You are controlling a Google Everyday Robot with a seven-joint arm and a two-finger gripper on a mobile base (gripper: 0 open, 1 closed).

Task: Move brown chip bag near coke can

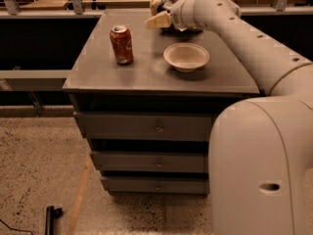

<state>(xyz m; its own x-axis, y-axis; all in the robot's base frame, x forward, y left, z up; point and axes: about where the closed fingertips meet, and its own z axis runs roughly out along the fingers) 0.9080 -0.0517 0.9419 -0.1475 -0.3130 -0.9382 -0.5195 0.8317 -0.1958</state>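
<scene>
While the arm covers it, grip: cannot tell whether open or closed
Gripper (158, 11): over the table's (146, 77) far edge
Chip bag: not clearly seen, probably at the gripper, well apart from the can (121, 44)
Risk: a loose hold drops the bag; a low sweep knocks the bowl (186, 57) or the can

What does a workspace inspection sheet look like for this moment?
Surface: grey cabinet top, drawers below.
Job's things: coke can upright, front left; brown chip bag not clearly made out, probably hidden at the gripper.
Clutter: white bowl right of the can, apart from it.
Grippers: gripper at the top's back edge, behind can and bowl.
Cables: thin dark line on the floor, possibly a cable.
Surroundings: speckled floor, black object lying on it.
</scene>
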